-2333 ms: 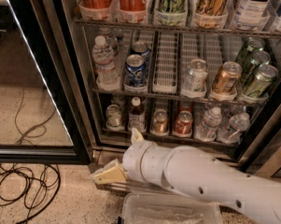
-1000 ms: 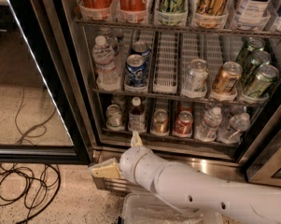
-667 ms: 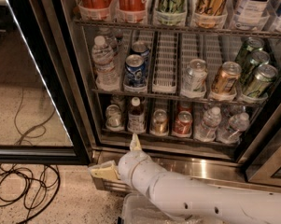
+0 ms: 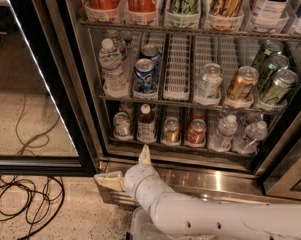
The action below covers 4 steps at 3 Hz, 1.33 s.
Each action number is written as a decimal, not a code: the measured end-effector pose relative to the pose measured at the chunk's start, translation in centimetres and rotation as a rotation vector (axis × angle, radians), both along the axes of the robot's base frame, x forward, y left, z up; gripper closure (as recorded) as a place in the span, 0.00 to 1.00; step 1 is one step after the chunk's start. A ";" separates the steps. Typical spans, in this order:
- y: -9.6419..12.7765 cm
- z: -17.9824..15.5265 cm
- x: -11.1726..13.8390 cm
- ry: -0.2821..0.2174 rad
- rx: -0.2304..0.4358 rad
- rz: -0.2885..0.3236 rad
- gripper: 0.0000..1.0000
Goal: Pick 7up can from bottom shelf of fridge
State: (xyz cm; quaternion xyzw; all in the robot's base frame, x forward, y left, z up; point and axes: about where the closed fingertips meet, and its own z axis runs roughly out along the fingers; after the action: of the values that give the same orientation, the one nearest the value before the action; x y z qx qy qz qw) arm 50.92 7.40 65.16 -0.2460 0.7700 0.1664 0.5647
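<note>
The fridge (image 4: pixel 85 109) stands open, its black-framed door (image 4: pixel 25 84) swung left. On the bottom shelf (image 4: pixel 190 146), the 7up can (image 4: pixel 122 124), pale silvery-green, stands in the leftmost lane. Beside it stand a dark bottle (image 4: pixel 146 124), a copper-gold can (image 4: pixel 171 130) and a red can (image 4: pixel 195 132). My gripper (image 4: pixel 127 168) is open and empty, below the shelf in front of the steel base. One cream finger (image 4: pixel 145 155) points up under the dark bottle; the other (image 4: pixel 109 180) points left. It touches nothing on the shelf.
Two water bottles (image 4: pixel 222 133) stand at the shelf's right. The rack above holds a water bottle (image 4: pixel 111 66), a blue can (image 4: pixel 145 75), white slotted trays (image 4: pixel 178 66) and several cans. Black cables (image 4: pixel 25 204) lie on the floor at left. A clear bin (image 4: pixel 140 226) sits under my arm.
My wrist has shifted slightly left and the forearm has dropped lower. The upper finger now points up from slightly lower, below the bottom shelf's front edge. Nothing on the shelves has moved.
</note>
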 end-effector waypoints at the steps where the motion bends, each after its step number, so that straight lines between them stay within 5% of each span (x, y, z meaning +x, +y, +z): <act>1: 0.0 0.0 0.0 0.000 0.000 0.000 0.00; 3: 1.2 -1.7 1.3 -0.023 0.051 -0.047 0.00; 4: 1.6 -2.6 2.5 -0.063 0.075 -0.121 0.01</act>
State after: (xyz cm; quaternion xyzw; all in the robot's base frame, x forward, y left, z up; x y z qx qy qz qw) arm 53.47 9.02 62.52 -0.1830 0.7586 0.1529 0.6063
